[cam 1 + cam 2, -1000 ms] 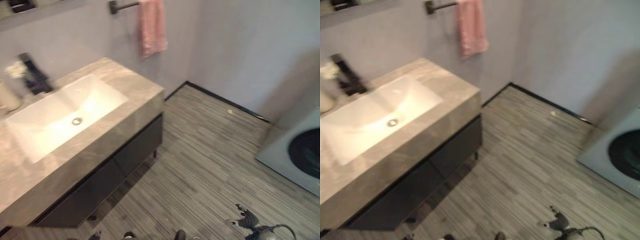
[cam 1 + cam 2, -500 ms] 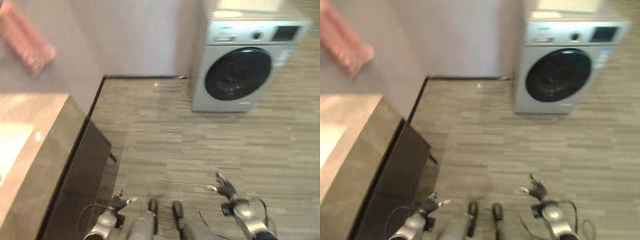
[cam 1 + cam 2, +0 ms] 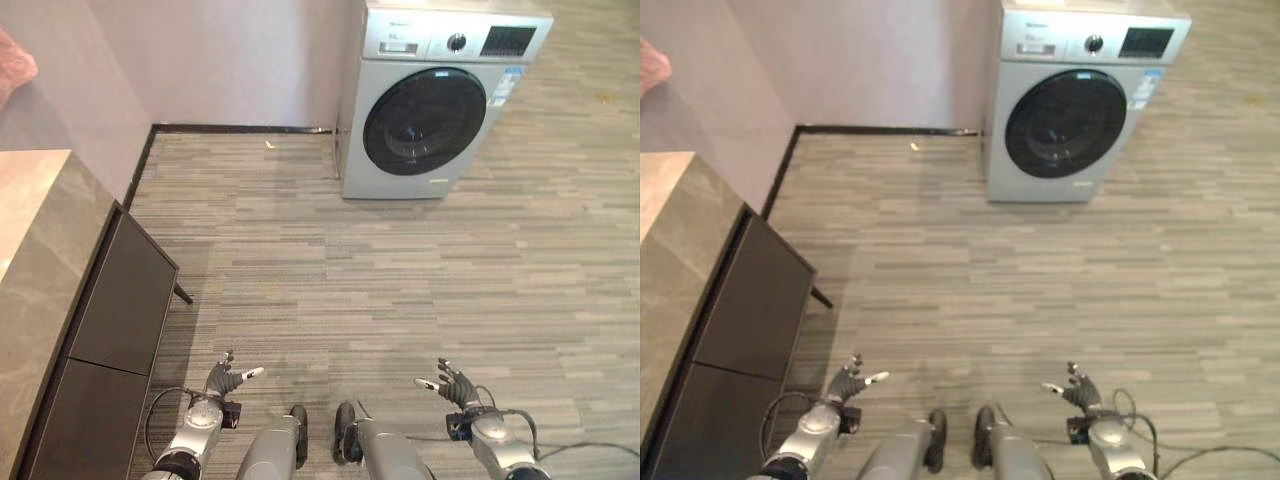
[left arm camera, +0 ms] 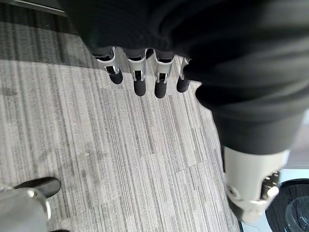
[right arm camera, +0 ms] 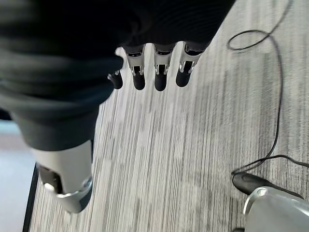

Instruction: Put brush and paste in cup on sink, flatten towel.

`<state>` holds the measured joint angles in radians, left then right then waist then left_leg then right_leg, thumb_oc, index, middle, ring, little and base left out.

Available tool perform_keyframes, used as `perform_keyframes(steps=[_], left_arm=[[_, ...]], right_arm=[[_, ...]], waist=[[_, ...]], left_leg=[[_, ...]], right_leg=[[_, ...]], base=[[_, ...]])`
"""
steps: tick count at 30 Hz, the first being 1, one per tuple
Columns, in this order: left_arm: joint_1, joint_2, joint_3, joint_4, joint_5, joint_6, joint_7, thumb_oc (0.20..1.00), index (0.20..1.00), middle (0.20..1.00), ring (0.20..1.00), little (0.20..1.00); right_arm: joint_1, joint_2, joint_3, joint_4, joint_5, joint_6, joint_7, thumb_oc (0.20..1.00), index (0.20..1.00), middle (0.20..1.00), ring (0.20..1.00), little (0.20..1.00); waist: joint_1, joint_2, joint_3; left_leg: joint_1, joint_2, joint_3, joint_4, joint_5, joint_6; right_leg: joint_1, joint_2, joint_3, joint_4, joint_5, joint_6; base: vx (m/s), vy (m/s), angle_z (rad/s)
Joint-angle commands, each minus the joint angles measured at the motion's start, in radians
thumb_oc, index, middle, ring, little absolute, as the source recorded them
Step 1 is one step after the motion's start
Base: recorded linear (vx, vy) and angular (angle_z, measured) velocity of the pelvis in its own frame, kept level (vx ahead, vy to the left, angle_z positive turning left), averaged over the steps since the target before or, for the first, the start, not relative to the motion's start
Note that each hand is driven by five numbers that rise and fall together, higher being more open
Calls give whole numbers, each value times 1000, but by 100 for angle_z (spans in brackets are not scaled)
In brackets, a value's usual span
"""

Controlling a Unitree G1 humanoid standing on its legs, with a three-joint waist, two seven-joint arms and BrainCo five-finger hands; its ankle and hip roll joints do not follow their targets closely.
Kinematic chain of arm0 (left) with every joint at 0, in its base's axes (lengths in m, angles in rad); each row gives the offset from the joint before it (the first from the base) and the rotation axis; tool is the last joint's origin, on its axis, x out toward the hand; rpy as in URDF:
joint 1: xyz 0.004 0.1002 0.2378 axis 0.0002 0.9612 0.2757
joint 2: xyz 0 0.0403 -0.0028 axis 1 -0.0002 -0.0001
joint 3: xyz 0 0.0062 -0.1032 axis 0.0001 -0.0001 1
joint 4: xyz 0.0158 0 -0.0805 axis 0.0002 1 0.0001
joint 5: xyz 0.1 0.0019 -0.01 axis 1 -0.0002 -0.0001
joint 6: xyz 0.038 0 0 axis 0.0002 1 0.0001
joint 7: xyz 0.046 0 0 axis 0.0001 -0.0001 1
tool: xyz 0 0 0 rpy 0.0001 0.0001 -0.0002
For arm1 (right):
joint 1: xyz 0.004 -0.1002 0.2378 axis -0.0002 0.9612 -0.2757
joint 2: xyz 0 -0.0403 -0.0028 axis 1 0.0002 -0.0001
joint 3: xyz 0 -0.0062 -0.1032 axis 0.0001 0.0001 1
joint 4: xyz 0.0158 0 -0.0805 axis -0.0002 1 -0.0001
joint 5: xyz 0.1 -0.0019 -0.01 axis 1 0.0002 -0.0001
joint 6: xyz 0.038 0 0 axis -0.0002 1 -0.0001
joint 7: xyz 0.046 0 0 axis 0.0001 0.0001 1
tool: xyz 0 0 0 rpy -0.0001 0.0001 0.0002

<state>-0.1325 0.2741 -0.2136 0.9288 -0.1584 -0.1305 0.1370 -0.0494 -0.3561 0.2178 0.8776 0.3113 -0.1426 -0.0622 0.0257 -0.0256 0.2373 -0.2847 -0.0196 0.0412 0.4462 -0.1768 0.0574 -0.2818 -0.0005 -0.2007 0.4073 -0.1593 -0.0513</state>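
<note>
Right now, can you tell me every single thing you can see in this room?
Washing machine: one, silver-grey with a dark round door, against the far wall.
Counter: one, grey-brown stone top, at the robot's left.
Cabinet: one, black, two drawer fronts, under the counter.
Towel: one, pink, just a corner showing on the wall above the counter.
Floor: grey striped planks, with a small pale speck near the far skirting.
Left robot hand: one, silver with dark tips, low over the floor beside the cabinet, fingers straight, holding nothing.
Right robot hand: one, the same, low over the floor on the right, fingers straight, holding nothing.
</note>
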Motion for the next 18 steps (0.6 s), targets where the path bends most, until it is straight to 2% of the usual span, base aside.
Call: perform_keyframes(steps=[1,5,8,10,11,12,14,17,18], left_arm=[[-20,23,-14,-10,-8,-43,25,1000,1000,1000,1000,1000],[-16,23,-20,-33,-13,-46,27,1000,1000,1000,1000,1000],[-30,18,-34,-38,8,-51,36,1000,1000,1000,1000,1000],[-29,11,-25,-49,-18,-55,48,1000,1000,1000,1000,1000],[-29,11,-25,-49,-18,-55,48,1000,1000,1000,1000,1000],[-28,2,-16,-52,-41,-57,51,1000,1000,1000,1000,1000],[-28,2,-16,-52,-41,-57,51,1000,1000,1000,1000,1000],[-36,-5,-26,-57,-31,-57,56,1000,1000,1000,1000,1000],[-25,21,-23,-111,-14,-58,69,1000,1000,1000,1000,1000]], right_arm=[[6,-8,-26,-25,39,-31,-11,1000,1000,1000,1000,1000],[35,-12,-24,-43,4,-30,-14,1000,1000,1000,1000,1000],[55,-21,-40,-63,18,-35,-9,1000,1000,1000,1000,1000],[71,-16,-56,-84,49,-41,-11,1000,1000,1000,1000,1000],[71,-16,-56,-85,49,-41,-11,1000,1000,1000,1000,1000],[78,-14,-64,-76,49,-41,-17,1000,1000,1000,1000,1000],[78,-14,-64,-76,49,-41,-17,1000,1000,1000,1000,1000],[73,-10,-56,-56,5,-30,-47,1000,1000,1000,1000,1000],[47,-11,-41,-73,16,-28,-37,1000,1000,1000,1000,1000]], waist=[[7,-14,-31],[8,-17,-50],[2,-24,-45],[-4,-25,-44],[-4,-25,-45],[-9,-22,-45],[-8,-22,-44],[-9,-18,-37],[-14,-3,-18]], left_leg=[[14,5,35,42,9,-23],[35,-3,17,-36,77,-62],[18,15,52,-42,124,-93],[15,34,99,-44,135,-100],[15,34,99,-44,135,-100],[25,48,137,-60,135,-102],[27,48,138,-61,135,-103],[14,54,148,-41,163,-122],[36,47,146,-76,117,-94]], right_leg=[[85,-40,43,-34,-11,97],[134,-44,2,-114,2,95],[159,-59,-38,-170,22,91],[163,-65,-56,-185,29,93],[163,-65,-55,-186,30,93],[169,-65,-62,-197,31,92],[171,-65,-61,-198,31,92],[185,-69,-62,-220,41,95],[133,-71,-35,-135,24,112]], base=[[59,-41,22],[72,-85,13],[-2,-50,55],[-13,-16,67],[-6,-1,33],[1,5,20],[0,4,9],[-33,84,2],[-38,143,3]])
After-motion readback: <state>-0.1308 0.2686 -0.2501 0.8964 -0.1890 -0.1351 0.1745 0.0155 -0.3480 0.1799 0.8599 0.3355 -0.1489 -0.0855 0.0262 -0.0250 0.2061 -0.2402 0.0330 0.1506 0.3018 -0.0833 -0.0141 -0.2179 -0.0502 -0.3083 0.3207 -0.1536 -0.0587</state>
